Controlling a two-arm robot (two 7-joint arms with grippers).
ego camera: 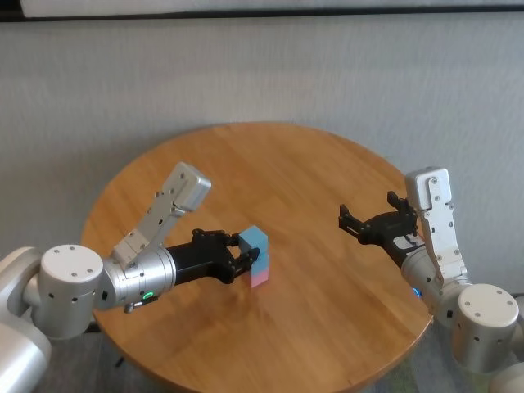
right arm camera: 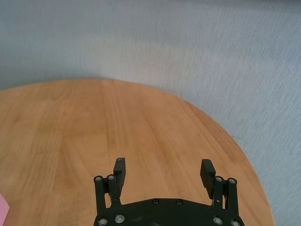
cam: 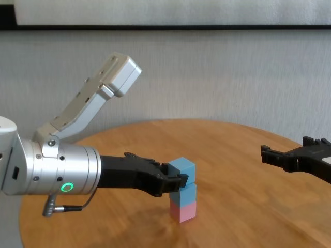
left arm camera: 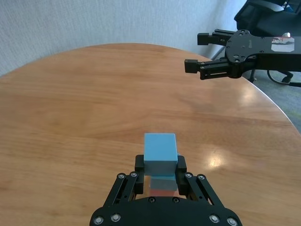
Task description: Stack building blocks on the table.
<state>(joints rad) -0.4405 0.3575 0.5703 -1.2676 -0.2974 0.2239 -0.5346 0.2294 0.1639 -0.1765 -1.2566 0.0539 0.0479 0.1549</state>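
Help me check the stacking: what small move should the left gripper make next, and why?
Probably open the left gripper and back away level. The top blue block already sits on the second blue block, which rests on the pink block, so all three are stacked. The right gripper hovers open, apart.

Table (ego camera: 327, 278): smooth wood-grain top with a soft sheen. Blocks (cam: 182, 199): matt. Arm shells (cam: 57, 168): brushed metal. Grippers (left arm camera: 160, 181): black, matt.
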